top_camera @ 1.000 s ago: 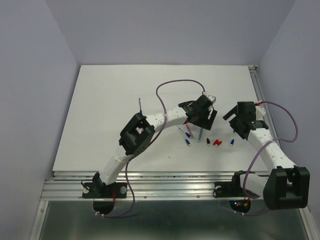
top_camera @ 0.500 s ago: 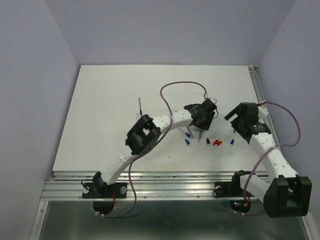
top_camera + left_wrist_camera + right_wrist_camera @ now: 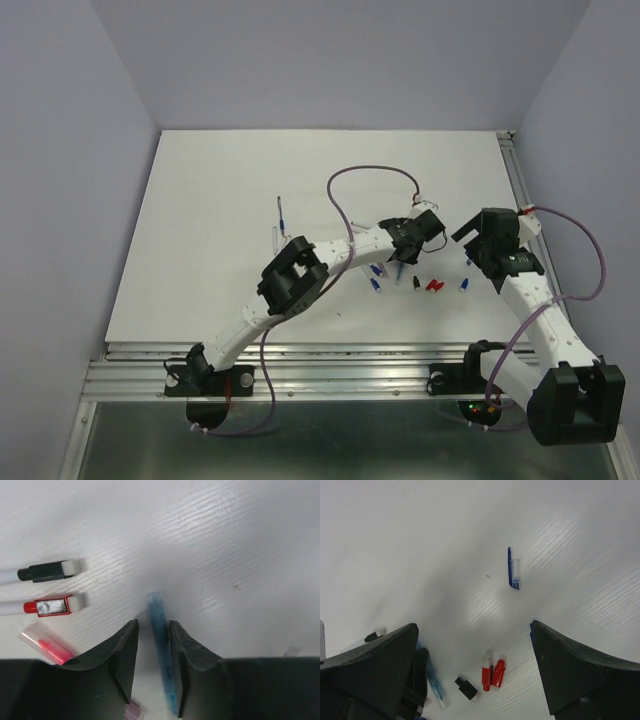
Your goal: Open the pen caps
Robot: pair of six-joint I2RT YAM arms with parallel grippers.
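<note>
Loose pen caps lie in a row on the white table: a black one [image 3: 416, 284], two red ones [image 3: 435, 285] and a blue one [image 3: 464, 285]. The right wrist view shows the black cap [image 3: 466, 688], the red caps [image 3: 492, 673] and a blue cap [image 3: 514, 571]. My left gripper [image 3: 404, 257] is low over the table with a translucent blue pen barrel [image 3: 161, 640] between its jaws. The barrel touches the right finger [image 3: 187, 660], and a gap shows at the left one. My right gripper [image 3: 478, 252] hovers wide open and empty above the caps.
Two white pens with a black end [image 3: 47, 571] and a red end [image 3: 50, 606] lie left of my left fingers, beside a clear piece with red inside [image 3: 42, 644]. More blue pieces [image 3: 376, 284] and a lone pen [image 3: 281, 215] lie further left.
My left gripper has moved down toward the row of caps, with the blue barrel in its jaws. The right gripper has risen slightly.
</note>
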